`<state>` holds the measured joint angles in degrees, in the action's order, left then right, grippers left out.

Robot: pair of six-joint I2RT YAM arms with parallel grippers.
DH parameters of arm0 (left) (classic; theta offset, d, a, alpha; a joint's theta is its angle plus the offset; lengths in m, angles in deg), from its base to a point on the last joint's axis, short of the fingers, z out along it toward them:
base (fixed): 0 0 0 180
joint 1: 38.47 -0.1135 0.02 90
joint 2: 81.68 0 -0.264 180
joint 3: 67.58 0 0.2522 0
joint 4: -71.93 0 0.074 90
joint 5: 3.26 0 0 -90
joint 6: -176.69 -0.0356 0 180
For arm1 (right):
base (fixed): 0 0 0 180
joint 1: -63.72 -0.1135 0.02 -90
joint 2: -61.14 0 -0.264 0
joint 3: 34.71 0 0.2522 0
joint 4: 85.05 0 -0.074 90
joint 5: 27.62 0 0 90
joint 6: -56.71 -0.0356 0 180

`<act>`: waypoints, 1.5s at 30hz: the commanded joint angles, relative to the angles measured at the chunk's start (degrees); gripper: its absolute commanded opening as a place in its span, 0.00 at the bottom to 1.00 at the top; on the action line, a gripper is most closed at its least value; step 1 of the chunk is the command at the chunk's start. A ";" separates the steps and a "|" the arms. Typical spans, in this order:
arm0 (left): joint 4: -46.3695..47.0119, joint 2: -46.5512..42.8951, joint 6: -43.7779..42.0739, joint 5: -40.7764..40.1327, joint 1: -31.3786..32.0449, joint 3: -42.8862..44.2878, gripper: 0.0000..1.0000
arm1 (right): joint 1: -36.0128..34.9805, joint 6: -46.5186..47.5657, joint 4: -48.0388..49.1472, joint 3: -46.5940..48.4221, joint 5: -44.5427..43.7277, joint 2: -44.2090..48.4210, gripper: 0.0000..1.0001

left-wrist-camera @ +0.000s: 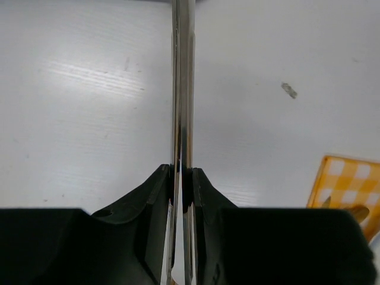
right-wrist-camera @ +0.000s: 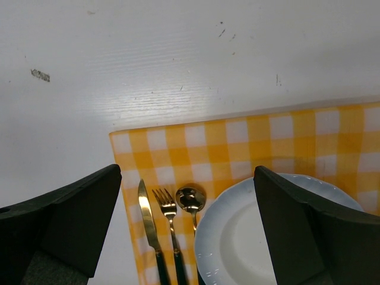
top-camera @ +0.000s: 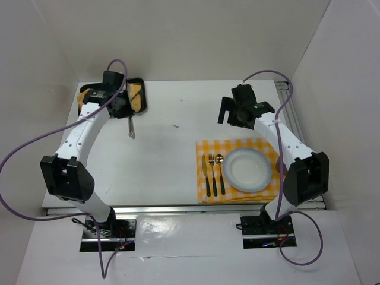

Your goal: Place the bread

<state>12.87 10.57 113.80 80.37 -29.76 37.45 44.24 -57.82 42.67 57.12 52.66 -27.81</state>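
Slices of bread lie in a black tray at the far left of the table. My left gripper hovers at the tray's near edge, shut on a pair of metal tongs that point toward me. In the left wrist view the two tong blades run straight up from between my left gripper, over bare table. My right gripper stands open above the far edge of the yellow checked placemat; in the right wrist view nothing sits inside that gripper.
A white plate rests on the placemat, with a knife, a fork and a spoon to its left. White walls close in the table on three sides. A small speck lies mid-table.
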 commanded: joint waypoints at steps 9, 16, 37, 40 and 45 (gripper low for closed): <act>-6.56 6.18 -0.66 9.53 -11.25 10.94 0.43 | -0.29 1.07 2.93 2.80 0.40 -0.70 1.00; -8.13 12.95 0.84 11.21 -14.94 19.29 0.46 | 0.24 1.07 2.40 2.27 0.40 -0.17 1.00; 2.23 17.43 8.83 16.48 -20.74 18.86 0.57 | 0.24 0.54 0.82 3.93 -0.13 -1.76 1.00; -0.75 19.72 9.45 15.86 -20.75 22.55 0.58 | 0.24 0.54 0.82 3.94 -0.13 -1.76 1.00; 0.03 18.24 9.98 14.28 -21.28 21.15 0.59 | 0.24 0.54 0.82 3.94 -0.13 -2.28 1.00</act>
<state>11.03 29.80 122.18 95.34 -50.54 57.47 44.26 -57.45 42.58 58.56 53.14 -29.38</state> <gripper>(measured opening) 0.591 0.999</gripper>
